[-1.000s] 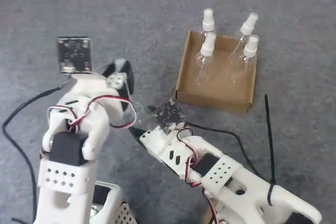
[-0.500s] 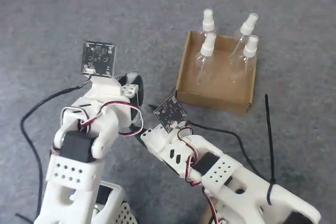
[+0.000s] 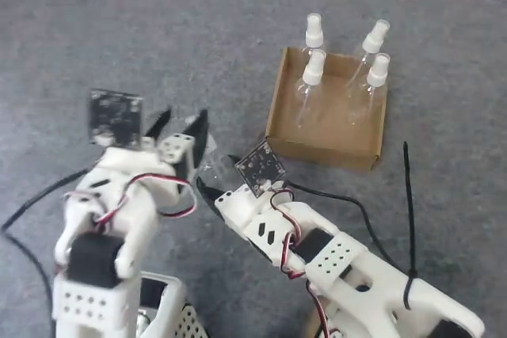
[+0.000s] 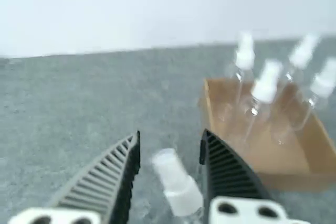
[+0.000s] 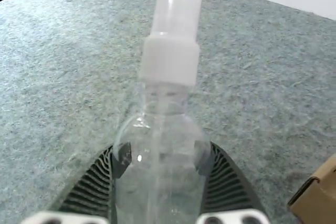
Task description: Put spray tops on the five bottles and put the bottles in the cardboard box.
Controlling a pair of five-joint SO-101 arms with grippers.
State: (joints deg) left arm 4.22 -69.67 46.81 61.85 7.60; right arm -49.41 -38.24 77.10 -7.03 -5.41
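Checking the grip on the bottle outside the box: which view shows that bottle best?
The right wrist view: the clear bottle, spray top on, sits close up, clamped in the right gripper. The left wrist view shows its spray top inside the open left gripper; in the high view it is a faint, see-through shape.

We found the grey carpet (image 3: pixel 238 108) between the arms and the cardboard box (image 3: pixel 321 152) bare, an open way. In the box's far half four bottles (image 3: pixel 314 69) stood crowded, leaving its near half free. The left gripper (image 4: pixel 170 135) straddled the spray top (image 4: pixel 176 184) with a gap each side, while the right gripper (image 5: pixel 160 153), clamped on the bottle (image 5: pixel 157 192), walled in both its flanks
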